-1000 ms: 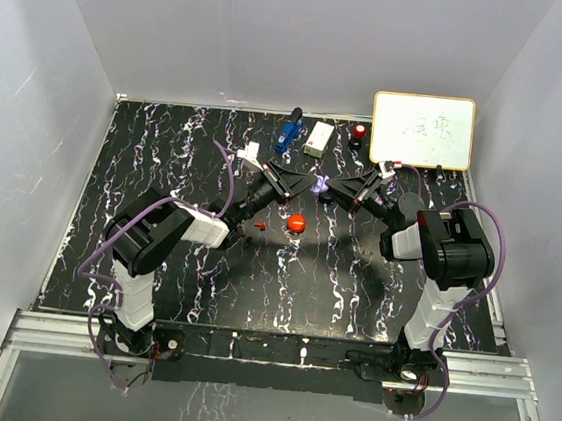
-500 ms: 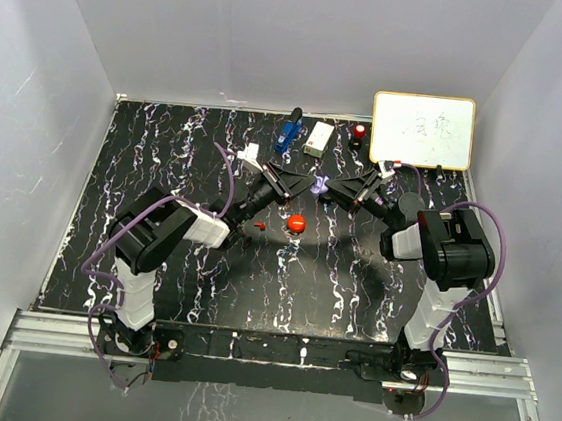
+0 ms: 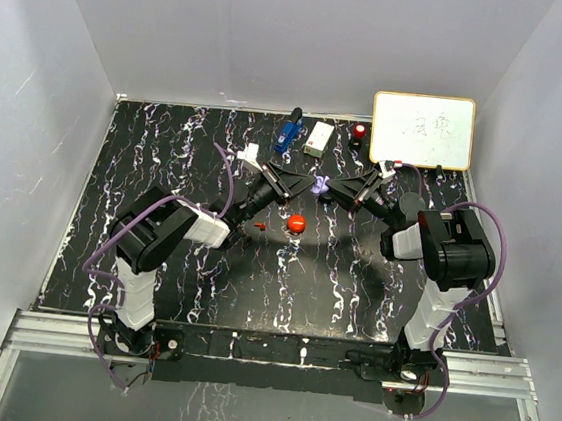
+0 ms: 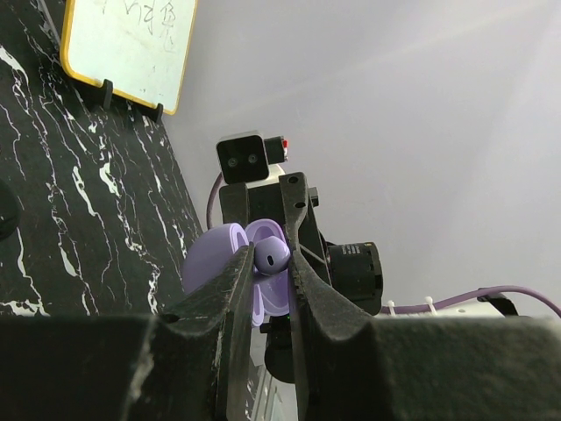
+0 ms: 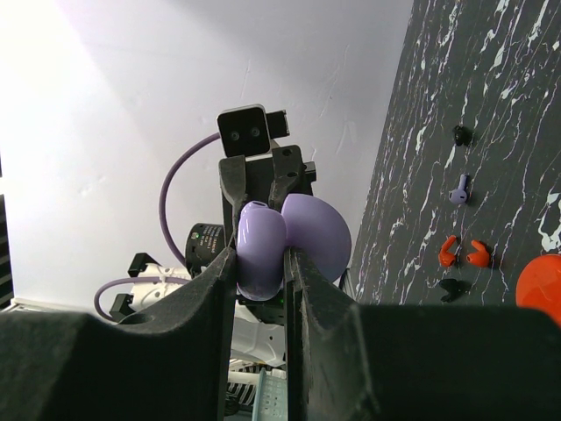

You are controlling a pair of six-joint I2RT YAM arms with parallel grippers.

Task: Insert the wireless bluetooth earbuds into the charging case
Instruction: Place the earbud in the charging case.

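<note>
Nearest on the table [image 3: 204,273]: a red puck [image 3: 297,223], round, flat and glossy. Loose earbuds lie near it: a red pair [image 5: 448,252], a second purple earbud [image 5: 459,190] and small black pieces [image 5: 451,288]. All are bean-shaped smooth plastic on the black, white-veined surface. Beyond these the two tools meet in mid-air. Left tool [image 4: 270,251] is clenched on a purple earbud [image 4: 273,255], its rounded body showing between the pads. Right tool [image 5: 261,254] is clenched on the charging case [image 5: 263,244], a lilac clamshell with soft curved shells, lid [image 5: 317,230] swung open. The held earbud is right at the open case; cannot tell whether it sits in a well. Judgement: insertion is in hand. To do it well, hold the case steady, line the bud up with its well and press straight and slowly. The smooth rounded shells would likely slip under a sideways push. Let go only once it is seated. Far edge: a whiteboard [image 3: 422,131].
</note>
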